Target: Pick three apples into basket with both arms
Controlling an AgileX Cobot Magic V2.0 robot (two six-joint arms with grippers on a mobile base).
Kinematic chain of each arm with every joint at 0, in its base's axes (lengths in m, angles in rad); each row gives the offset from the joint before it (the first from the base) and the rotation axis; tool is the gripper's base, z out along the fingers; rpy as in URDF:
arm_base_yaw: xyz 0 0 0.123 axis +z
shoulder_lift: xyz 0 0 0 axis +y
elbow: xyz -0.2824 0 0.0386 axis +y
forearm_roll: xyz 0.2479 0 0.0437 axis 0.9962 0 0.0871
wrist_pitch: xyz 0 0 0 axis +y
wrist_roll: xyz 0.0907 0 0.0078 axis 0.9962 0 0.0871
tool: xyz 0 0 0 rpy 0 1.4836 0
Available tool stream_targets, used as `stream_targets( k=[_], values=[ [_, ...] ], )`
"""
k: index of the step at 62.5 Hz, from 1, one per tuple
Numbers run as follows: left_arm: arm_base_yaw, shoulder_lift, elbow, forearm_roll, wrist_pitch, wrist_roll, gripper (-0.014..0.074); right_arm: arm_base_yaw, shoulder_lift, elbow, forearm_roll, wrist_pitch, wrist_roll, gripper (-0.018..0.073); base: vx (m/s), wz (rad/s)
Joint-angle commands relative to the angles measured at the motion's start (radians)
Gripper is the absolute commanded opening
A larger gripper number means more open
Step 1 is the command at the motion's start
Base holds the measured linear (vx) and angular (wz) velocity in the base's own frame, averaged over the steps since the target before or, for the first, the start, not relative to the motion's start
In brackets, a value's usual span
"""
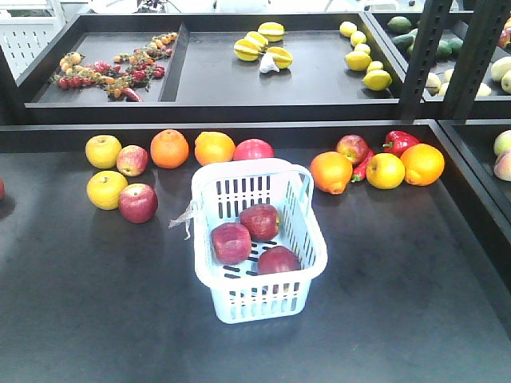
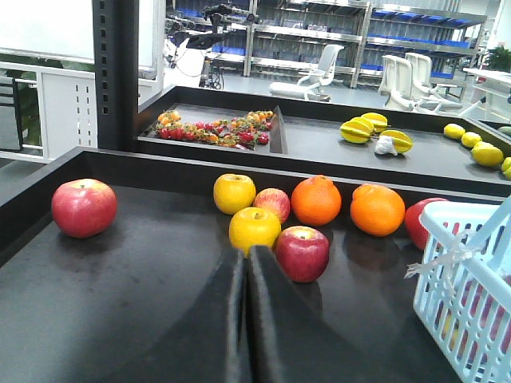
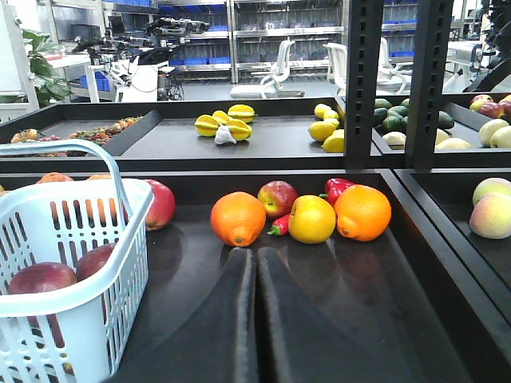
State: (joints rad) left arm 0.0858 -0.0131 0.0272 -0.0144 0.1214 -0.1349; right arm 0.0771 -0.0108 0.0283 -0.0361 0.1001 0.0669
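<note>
A: So, where do your three apples (image 1: 255,239) sit?

B: You see all three inside the basket (image 1: 311,239), which stands near the middle of the dark desk (image 1: 399,303). Two lie side by side toward the far end, the third nearer the front wall.

A: And your hands?

B: Your left hand (image 2: 246,319) shows its two dark fingers pressed together, nothing between them, low over the desk left of the basket. Your right hand (image 3: 255,319) is likewise closed and empty, nearer you than the basket and off to its right.

A: What else do you find on the desk?

B: Beyond your left hand, a loose red apple (image 2: 303,253) touches a yellow fruit (image 2: 255,230). Beyond your right, an orange (image 3: 238,218) lies beside a red pepper (image 3: 279,227).
</note>
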Motion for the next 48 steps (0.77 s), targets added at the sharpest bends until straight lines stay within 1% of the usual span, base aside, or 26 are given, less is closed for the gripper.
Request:
stream_targets(
  k=[1,48],
  values=[
    [-0.006,-0.014,0.021,-0.004,-0.079,0.0,-0.0006,-0.007,-0.01,0.015,-0.007,-0.079,0.0,-0.0004,0.0,0.0],
    [-0.006,-0.014,0.02,-0.004,-0.079,0.0,-0.0006,-0.007,-0.01,0.015,-0.007,-0.079,0.0,-0.0004,0.0,0.0]
  ],
)
